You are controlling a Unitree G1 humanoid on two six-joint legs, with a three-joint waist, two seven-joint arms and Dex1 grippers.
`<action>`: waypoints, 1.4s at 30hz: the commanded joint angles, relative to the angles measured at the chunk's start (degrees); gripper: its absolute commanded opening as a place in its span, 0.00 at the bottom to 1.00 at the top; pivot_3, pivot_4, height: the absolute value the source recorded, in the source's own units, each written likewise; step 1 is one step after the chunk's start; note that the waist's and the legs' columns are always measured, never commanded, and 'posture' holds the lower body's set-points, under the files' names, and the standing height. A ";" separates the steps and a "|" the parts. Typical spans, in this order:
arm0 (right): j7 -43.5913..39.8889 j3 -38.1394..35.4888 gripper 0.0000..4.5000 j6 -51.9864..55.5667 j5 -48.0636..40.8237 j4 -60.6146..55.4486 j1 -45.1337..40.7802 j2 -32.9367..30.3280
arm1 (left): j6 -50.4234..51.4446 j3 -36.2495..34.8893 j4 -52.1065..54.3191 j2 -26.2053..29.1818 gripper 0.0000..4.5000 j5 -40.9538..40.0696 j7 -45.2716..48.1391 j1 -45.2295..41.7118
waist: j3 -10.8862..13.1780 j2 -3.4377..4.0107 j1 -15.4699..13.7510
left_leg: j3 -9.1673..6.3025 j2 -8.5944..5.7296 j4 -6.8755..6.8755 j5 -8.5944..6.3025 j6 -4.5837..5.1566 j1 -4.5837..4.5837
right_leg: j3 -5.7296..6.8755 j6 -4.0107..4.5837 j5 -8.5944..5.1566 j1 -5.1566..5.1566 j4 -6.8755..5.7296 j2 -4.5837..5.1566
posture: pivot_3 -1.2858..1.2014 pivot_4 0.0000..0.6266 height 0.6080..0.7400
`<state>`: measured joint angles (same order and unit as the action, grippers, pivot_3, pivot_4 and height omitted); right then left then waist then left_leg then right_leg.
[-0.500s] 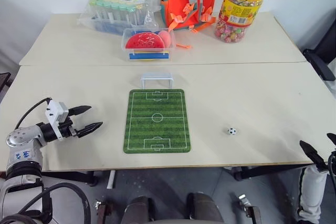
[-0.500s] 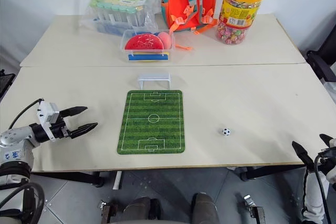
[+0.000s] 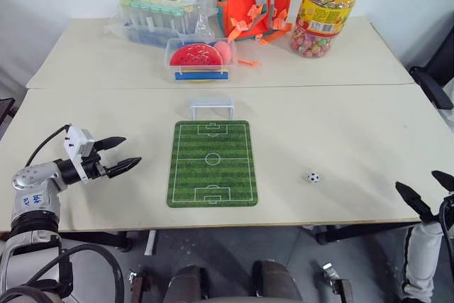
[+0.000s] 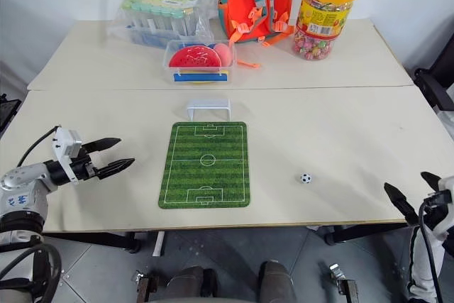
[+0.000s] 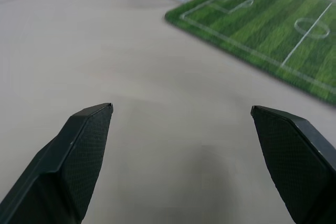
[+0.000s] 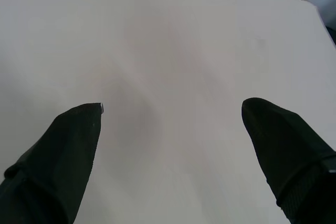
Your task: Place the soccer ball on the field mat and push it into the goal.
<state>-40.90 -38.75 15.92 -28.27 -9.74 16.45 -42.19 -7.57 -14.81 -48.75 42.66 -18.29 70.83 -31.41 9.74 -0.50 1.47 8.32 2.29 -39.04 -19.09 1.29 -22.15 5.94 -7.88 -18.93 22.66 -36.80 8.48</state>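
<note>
I'm reaching my right gripper point(image 3: 424, 194) — fingers apart, empty — slowly over the ball point(image 3: 313, 177), then pinching gently.

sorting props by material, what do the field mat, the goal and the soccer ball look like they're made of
The field mat: thin, flat, matte sheet with printed stripes and white lines, probably rubber or fabric-topped foam; it lies flush on the table.
The goal: white frame with pale netting, likely moulded plastic.
The soccer ball: white with black patches, smooth; plastic or rubber, too small to tell.
</note>
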 commanded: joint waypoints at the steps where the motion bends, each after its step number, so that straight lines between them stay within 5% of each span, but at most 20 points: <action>1: -1.49 2.49 0.99 7.58 -3.48 -9.90 -1.00 -4.84 | 1.70 0.10 5.47 -0.46 1.00 -2.36 3.09 -0.03 | 0.00 0.00 -0.01 | -0.01 0.00 0.00 0.00 0.00 0.00 | 0.00 0.00 0.00 0.00 0.00 0.00 | 0.52 0.24 1.00; 10: -9.73 22.49 0.99 9.24 0.96 -5.93 -14.16 -9.98 | -0.84 2.31 12.53 -4.03 1.00 -5.08 13.00 1.29 | -0.03 -0.10 -0.13 | 0.00 -0.06 -0.08 -0.05 0.03 -0.05 | 0.09 0.00 0.00 -0.02 0.00 -0.01 | 0.52 0.24 1.00; 24: -14.42 35.00 0.99 2.57 8.46 7.05 -24.08 -4.49 | 1.30 0.14 19.46 -3.94 1.00 -7.11 9.48 6.61 | -0.03 -0.12 0.03 | -0.07 -0.08 -0.15 -0.07 0.07 -0.07 | 0.16 -0.03 0.02 -0.06 0.01 0.08 | 0.52 0.24 1.00; 28: -14.81 35.40 0.80 1.75 8.98 7.47 -23.99 -3.95 | 1.35 0.18 20.41 -3.80 1.00 -7.20 9.01 7.33 | -0.03 -0.12 0.03 | -0.08 -0.06 -0.15 -0.07 0.07 -0.07 | 0.16 -0.03 0.02 -0.06 0.01 0.07 | 0.52 0.24 1.00; 36: -14.67 33.80 0.21 1.33 9.16 4.81 -23.21 -4.87 | -0.17 0.37 19.89 -3.91 1.00 -7.19 10.09 8.85 | -0.03 -0.12 0.00 | -0.08 -0.06 -0.15 -0.07 0.07 -0.06 | 0.16 -0.03 0.02 -0.06 0.01 0.07 | 0.52 0.24 1.00; 42: -12.83 37.82 0.19 11.30 5.37 -9.27 -31.99 -3.48 | -2.50 -0.60 17.78 -4.97 1.00 -9.25 13.89 10.11 | -0.02 -0.10 0.34 | -0.05 -0.02 -0.15 -0.07 0.07 -0.06 | 0.15 -0.03 0.02 -0.02 0.01 0.07 | 0.52 0.24 1.00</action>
<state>-54.19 -2.28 24.34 -21.12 -13.26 -12.56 -46.07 -8.74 -13.73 -30.42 37.70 -25.92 83.62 -21.73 9.72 -0.60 1.81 8.28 2.35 -39.20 -19.15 1.34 -22.20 6.10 -7.91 -18.91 22.64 -36.79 8.53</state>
